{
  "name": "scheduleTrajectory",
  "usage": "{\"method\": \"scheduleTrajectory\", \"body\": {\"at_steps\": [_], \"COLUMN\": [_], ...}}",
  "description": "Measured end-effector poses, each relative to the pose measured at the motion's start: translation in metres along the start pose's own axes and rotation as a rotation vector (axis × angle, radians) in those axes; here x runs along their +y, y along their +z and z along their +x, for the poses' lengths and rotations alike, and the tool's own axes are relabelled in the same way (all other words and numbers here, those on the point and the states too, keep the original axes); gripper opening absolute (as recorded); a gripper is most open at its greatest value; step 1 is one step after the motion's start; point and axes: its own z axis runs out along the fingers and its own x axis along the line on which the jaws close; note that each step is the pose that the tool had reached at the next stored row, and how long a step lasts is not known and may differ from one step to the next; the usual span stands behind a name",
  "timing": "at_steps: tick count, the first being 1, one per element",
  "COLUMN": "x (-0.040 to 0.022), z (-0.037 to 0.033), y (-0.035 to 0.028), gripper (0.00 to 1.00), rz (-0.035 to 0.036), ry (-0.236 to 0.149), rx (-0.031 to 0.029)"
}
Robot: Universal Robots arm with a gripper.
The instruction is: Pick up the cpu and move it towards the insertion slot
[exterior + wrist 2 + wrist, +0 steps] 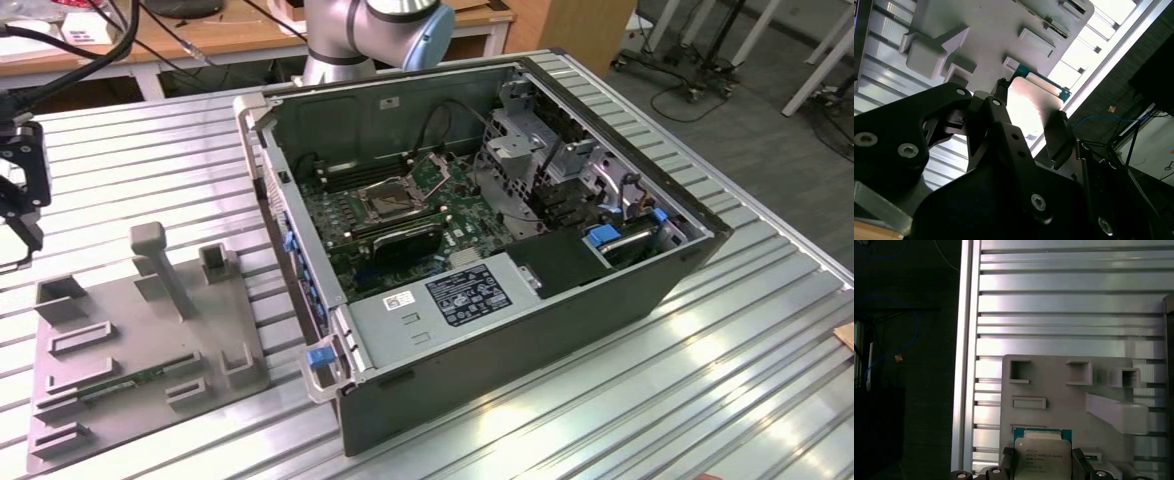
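The cpu (1042, 452) is a small flat square chip with a silvery top and a green edge. My gripper (1043, 464) is shut on it, one black finger on each side. In the second wrist view the cpu (1035, 100) shines between the fingers (1056, 134) of the gripper (1029, 114), lifted above the grey tray (989, 30). In the exterior view the gripper (19, 185) hangs at the far left, above and beyond the grey tray (140, 345). The insertion slot (388, 201), a square socket with a metal frame, lies on the green motherboard inside the open computer case, well off to the exterior view's right of the gripper.
The open computer case (534, 330) has tall walls around the motherboard, with cables and a drive cage (534, 160) beside the slot. Upright posts (154, 262) stand on the grey tray, and a memory stick (134, 381) lies on it. The ribbed metal table's edge (968, 355) runs close to the tray.
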Motion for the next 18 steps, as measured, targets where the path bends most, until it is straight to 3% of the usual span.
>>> {"method": "scheduleTrajectory", "body": {"at_steps": [18], "x": [-0.0001], "z": [-0.0075], "y": [-0.0001], "gripper": [0.54], "rz": [0.0000], "ry": [0.000], "rx": [0.0001]}}
